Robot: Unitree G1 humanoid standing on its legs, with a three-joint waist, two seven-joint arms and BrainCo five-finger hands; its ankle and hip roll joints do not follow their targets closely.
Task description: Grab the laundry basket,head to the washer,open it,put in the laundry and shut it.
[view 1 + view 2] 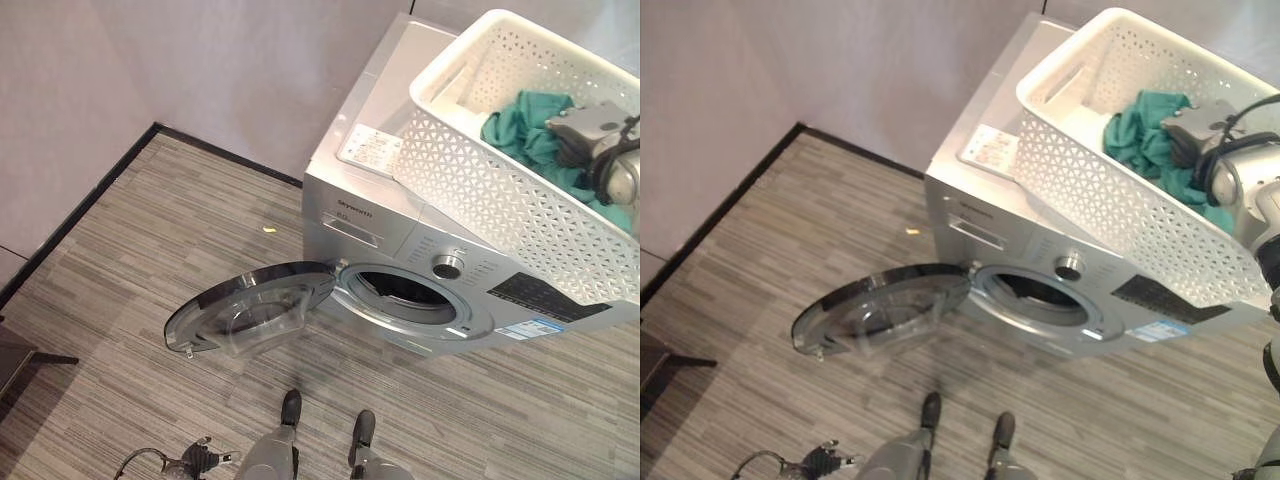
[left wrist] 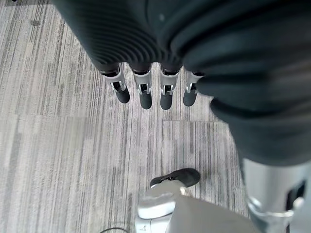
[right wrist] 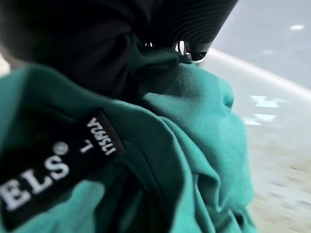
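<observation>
Floor is grey striped wood-look planks, w/ a black skirting strip running along its left edge & turning at the far corner to go right along the far wall. Walls are plain pale grey, evenly lit, no hard shadows. Small yellowish speck lies on the floor near the far wall; a dark furniture edge pokes in at near left.

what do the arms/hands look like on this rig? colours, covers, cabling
Left hand: dark ribbed cover over the back and wrist, then a row of silver fingers ending in rounded dark tips. Right hand: the same dark ribbed cover, with one glossy dark tip showing past it. In the eye views the right arm is silver-grey with boxy metal housings, and a black cable loops over it.
</observation>
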